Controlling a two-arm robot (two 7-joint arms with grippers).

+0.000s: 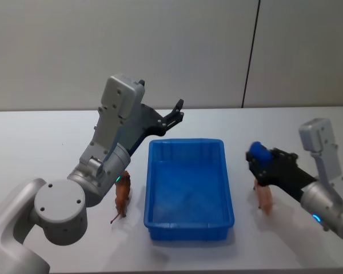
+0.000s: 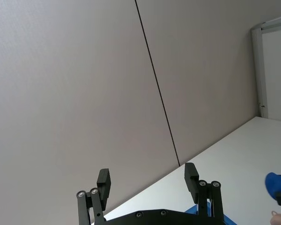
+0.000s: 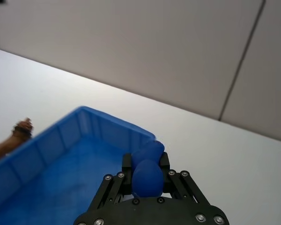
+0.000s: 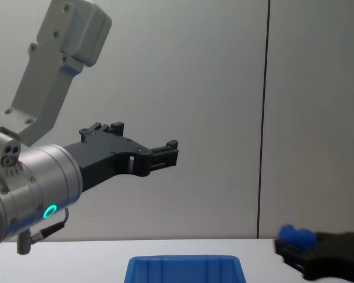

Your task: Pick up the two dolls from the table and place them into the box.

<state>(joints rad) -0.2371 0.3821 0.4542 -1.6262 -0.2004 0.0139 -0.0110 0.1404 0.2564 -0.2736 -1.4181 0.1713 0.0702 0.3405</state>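
The right gripper (image 3: 146,161) has its jaws clamped on a blue rounded piece (image 3: 147,180), held above the surface (image 1: 46,137) to the right of the box (image 1: 186,141). A pink doll (image 1: 266,197) shows directly beneath; whether it is joined to the blue piece I cannot tell. The left gripper (image 1: 178,111) is raised high beyond the box's far left corner, jaws spread wide and empty. The box sits near the surface's front edge. A brown doll (image 1: 122,197) stands just beside its left wall.
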